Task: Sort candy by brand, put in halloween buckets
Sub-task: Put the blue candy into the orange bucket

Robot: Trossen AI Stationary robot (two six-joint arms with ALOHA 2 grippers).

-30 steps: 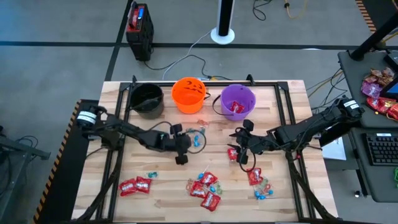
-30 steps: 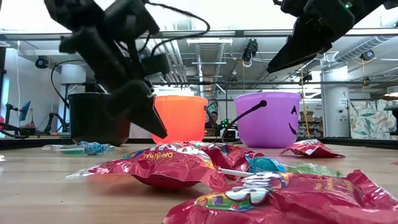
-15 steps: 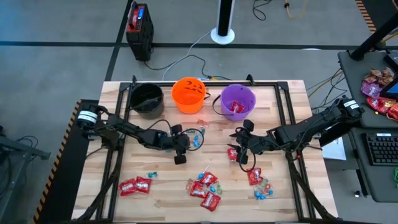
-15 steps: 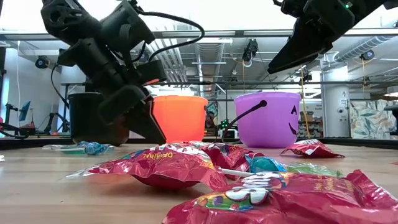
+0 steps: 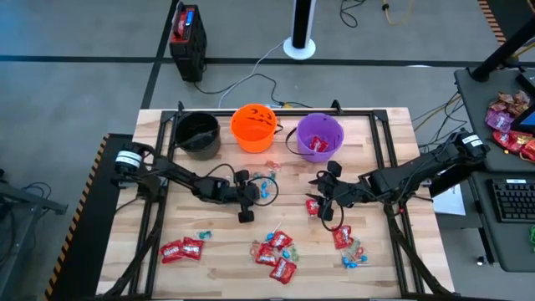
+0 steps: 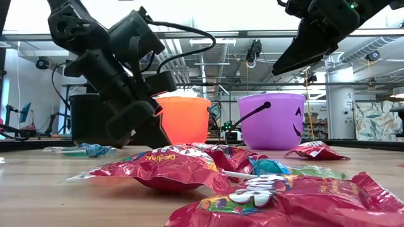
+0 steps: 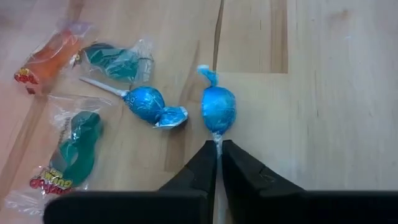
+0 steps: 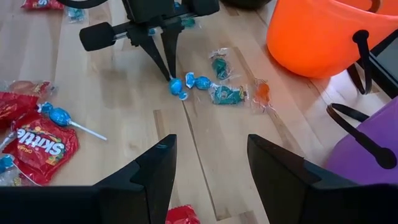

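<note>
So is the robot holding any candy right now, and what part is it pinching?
Yes. The left gripper is shut on a blue lollipop, pinching its thin stick. The right gripper is open, holding nothing.

We observe three buckets: black (image 5: 198, 132), orange (image 5: 253, 125) with black face markings, and purple (image 5: 319, 135). Lollipop wrappers (image 7: 217, 107) are metallic blue. Flat packets (image 5: 282, 269) are red. The table (image 5: 393, 134) is pale, striped wood.
</note>
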